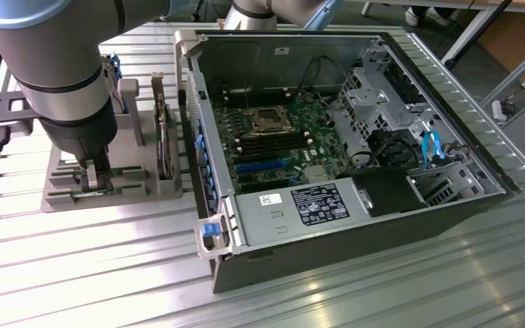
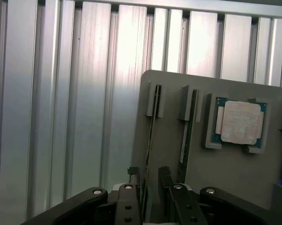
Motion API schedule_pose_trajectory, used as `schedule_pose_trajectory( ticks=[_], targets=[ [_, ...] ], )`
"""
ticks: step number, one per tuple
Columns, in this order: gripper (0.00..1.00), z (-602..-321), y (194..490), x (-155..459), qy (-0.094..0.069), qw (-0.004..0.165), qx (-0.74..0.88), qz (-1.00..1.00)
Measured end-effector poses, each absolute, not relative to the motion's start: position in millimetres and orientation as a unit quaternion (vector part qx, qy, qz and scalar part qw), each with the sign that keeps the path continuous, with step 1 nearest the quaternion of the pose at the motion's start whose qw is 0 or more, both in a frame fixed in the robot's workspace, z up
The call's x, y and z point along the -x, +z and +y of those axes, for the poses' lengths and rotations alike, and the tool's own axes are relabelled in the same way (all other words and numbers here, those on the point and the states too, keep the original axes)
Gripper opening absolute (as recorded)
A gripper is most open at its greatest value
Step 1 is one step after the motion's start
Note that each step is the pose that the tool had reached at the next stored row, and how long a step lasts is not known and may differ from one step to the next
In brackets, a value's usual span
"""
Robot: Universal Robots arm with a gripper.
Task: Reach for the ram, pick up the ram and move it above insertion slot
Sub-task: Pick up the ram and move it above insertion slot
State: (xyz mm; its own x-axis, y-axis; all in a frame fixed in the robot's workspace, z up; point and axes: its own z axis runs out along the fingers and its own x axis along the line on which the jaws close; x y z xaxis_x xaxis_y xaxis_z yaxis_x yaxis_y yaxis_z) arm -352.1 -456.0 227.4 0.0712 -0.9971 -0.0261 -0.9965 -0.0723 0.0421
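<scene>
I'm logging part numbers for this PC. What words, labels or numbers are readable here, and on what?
No text is legible.
Black label on the power supply: print too small.
White code sticker beside it: blurred.
Small white sticker on the case wall: too small.
Lid of the processor: no readable marking.

The table (image 1: pixel 80 273) is ribbed bare metal, brushed and bright with glare. The holder (image 2: pixel 225 183) on it is smooth, matt grey plastic. The chip (image 2: pixel 239 122) has a dull silver metal lid, and the ram (image 2: pixel 151 126) shows a dark matt edge. The gripper (image 2: pixel 149 172) is matt black. In the exterior view, at three o'clock from the holder, the computer case (image 1: pixel 272 51) is bare grey sheet metal inside and black outside.
</scene>
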Motion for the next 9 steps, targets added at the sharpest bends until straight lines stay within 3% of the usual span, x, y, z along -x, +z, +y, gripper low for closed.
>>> schedule_pose_trajectory(
  ticks=[9],
  targets=[
    [0.3, -456.0, 222.9, 352.1, -0.024, 0.007, -0.732, -0.681]
  ],
)
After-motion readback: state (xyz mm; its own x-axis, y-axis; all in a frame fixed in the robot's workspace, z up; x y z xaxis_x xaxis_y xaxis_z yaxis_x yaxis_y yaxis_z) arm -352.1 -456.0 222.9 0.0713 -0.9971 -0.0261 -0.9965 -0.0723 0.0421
